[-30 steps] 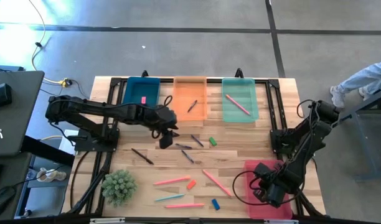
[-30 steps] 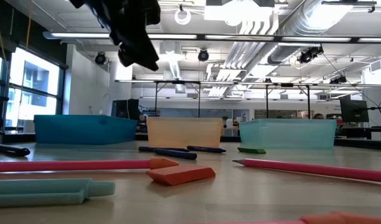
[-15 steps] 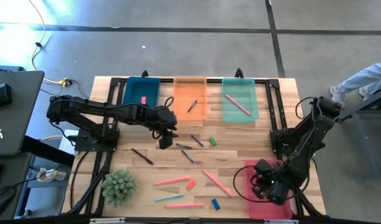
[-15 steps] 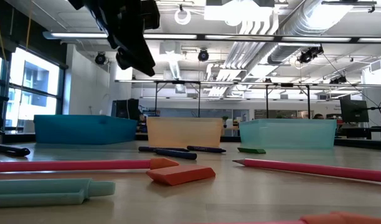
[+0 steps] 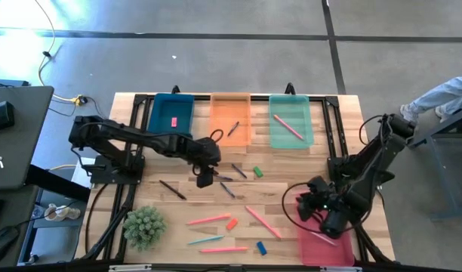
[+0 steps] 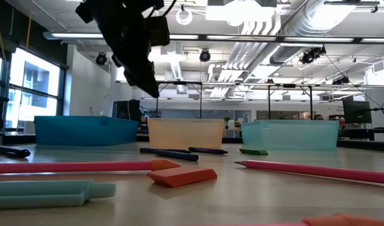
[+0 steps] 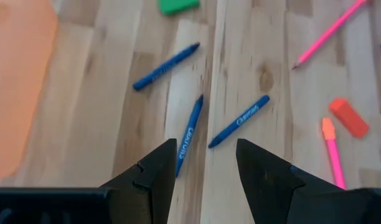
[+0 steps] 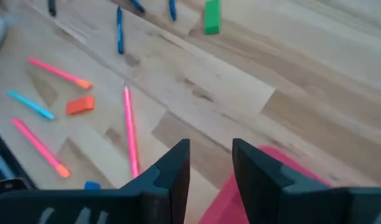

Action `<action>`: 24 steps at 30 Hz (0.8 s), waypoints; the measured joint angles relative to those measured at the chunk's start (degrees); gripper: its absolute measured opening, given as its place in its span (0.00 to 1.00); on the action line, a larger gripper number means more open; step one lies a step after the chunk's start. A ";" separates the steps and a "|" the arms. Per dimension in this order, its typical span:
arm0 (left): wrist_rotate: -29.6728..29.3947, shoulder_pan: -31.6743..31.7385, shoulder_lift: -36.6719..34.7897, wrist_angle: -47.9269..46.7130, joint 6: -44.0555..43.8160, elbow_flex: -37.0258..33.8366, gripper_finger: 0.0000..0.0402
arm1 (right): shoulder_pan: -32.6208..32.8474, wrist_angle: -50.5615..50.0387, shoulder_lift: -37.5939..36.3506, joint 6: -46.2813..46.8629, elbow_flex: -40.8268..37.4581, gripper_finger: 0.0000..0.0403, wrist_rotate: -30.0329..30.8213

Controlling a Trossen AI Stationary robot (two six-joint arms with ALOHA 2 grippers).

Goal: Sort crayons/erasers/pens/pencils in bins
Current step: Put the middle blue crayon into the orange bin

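Wooden table (image 5: pixel 140 109) carries four bins: three along its far edge, teal-blue (image 5: pixel 171 110), orange (image 5: pixel 230 118), pale green (image 5: pixel 291 121), and a red one (image 5: pixel 321 242) at the near right corner. Three blue crayons (image 7: pixel 189 132) lie mid-table under the left gripper (image 5: pixel 204 177), fingers apart, empty. Four pencils (image 5: pixel 209 220) lie near the front edge beside a potted plant (image 5: pixel 144 226). The right gripper (image 5: pixel 322 212), fingers apart and empty, hangs over the red bin's rim. Only the high view shows a pink pencil inside that bin.

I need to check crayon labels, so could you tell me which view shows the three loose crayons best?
The left wrist view: the three crayons fill it, printing visible. The high view shows thin dark stubs; the low view, flat dark sticks; the right wrist view cuts them off.
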 joint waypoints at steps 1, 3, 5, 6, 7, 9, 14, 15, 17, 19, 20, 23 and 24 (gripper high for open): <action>0.18 0.00 0.54 -0.01 -0.23 -0.02 0.38 | -0.56 -0.13 0.00 -0.87 0.00 0.28 -0.24; 0.74 0.00 1.23 0.02 -0.63 -0.02 0.38 | -1.55 -0.62 0.00 -1.71 0.00 0.28 -0.33; 1.52 0.03 1.70 0.04 -0.77 -0.02 0.38 | -2.41 -0.97 0.00 -2.48 0.00 0.28 -0.58; 1.91 0.04 1.86 0.03 -0.64 -0.02 0.38 | -2.81 -1.21 0.00 -2.85 0.00 0.28 -0.96; 2.27 0.04 2.05 0.14 -0.39 -0.02 0.38 | -3.20 -1.46 0.00 -3.29 0.00 0.28 -1.42; 2.48 0.02 2.18 0.02 0.19 -0.02 0.38 | -3.85 -1.85 0.00 -3.89 0.00 0.28 -2.01; 2.35 0.14 2.18 -1.28 1.51 0.38 0.38 | -5.23 -2.36 0.00 -3.90 0.00 0.28 -2.12; 2.14 0.25 2.18 -2.68 1.62 1.05 0.38 | -5.46 -2.38 0.00 -3.90 0.00 0.28 -2.12; 1.63 0.61 2.18 -5.25 2.73 2.91 0.38 | -5.89 -2.59 0.00 -3.93 0.00 0.28 -2.12; 0.59 0.92 2.16 -7.13 4.28 4.57 0.38 | -6.03 -2.98 0.00 -3.92 0.00 0.28 -2.12; 0.08 1.01 2.17 -7.75 4.93 5.19 0.38 | -6.03 -3.14 0.00 -3.91 0.00 0.28 -2.12; -0.12 1.42 2.16 -7.74 5.13 6.72 0.38 | -6.03 -3.19 0.00 -3.90 0.00 0.28 -2.14; -0.14 1.42 2.14 -7.35 5.13 6.82 0.38 | -6.00 -3.21 0.00 -3.90 0.00 0.28 -2.14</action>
